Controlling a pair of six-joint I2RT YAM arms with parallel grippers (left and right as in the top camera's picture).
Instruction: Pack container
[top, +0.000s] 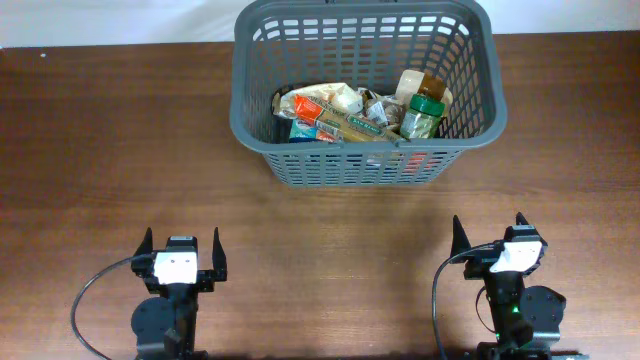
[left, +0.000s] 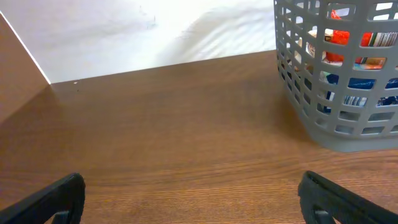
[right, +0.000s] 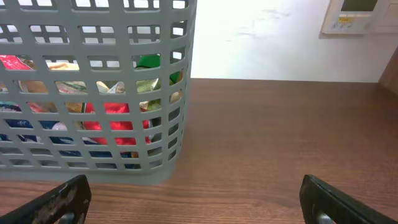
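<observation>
The container, a dark grey slotted basket (top: 260, 120), stands at the back centre of the table. It holds several groceries: flat snack packets (top: 325, 112) and a green-lidded jar (top: 422, 113). The basket also shows in the left wrist view (left: 311, 118) and in the right wrist view (right: 93, 163). My left gripper (top: 181, 245) is open and empty near the front edge, well short of the basket. My right gripper (top: 489, 232) is open and empty at the front right. Its fingers frame bare wood in the right wrist view (right: 196, 199), as do the left fingers (left: 193, 196).
The brown wooden table (top: 100, 150) runs to a white wall (left: 155, 31) at the back. A wall panel (right: 357, 15) is at the upper right of the right wrist view.
</observation>
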